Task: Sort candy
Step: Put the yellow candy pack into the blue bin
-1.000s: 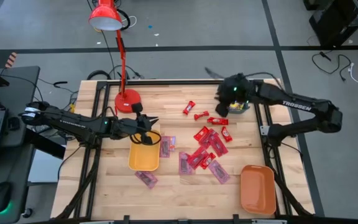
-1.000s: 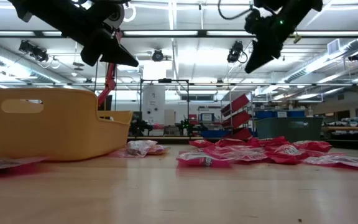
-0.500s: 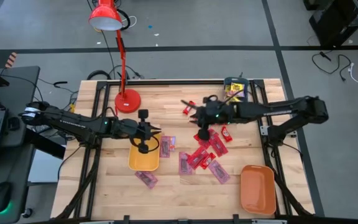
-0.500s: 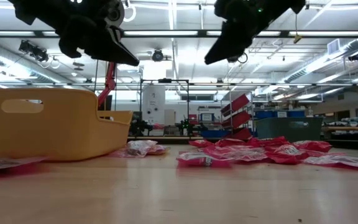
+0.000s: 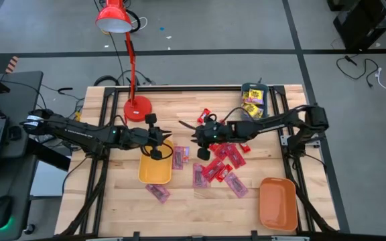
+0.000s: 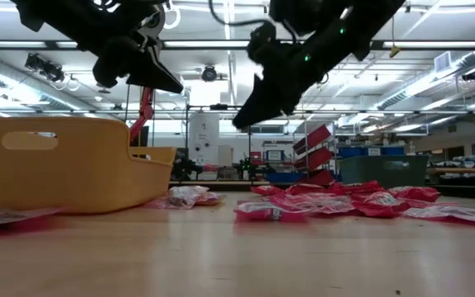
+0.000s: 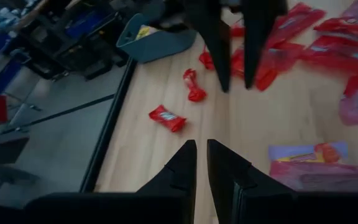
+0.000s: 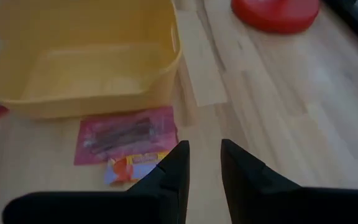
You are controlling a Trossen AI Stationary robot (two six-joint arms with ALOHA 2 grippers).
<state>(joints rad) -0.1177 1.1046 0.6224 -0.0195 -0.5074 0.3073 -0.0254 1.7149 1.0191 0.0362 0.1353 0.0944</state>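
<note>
Now R gripper (image 5: 196,142) has swung from the teal tray (image 5: 253,115) at the counter's far edge to mid-counter, well above candy (image 5: 221,159) beside the yellow tray (image 5: 154,172); jaws slightly apart, empty. L gripper (image 5: 168,141) hovers above yellow tray, jaws nearly closed, empty. Next pick likely.

High view: looked straight down on the whole bench (image 5: 112,201), both arms in frame.
Low view: sat at bench-top height, faced level across the surface into the room; yellow tray (image 6: 64,161) was very near the lens.
Left wrist view: looked down past its own jaws across the bench toward the teal tray (image 7: 154,40).
Right wrist view: looked close down on the yellow tray, also seen in the high and low views.
</note>
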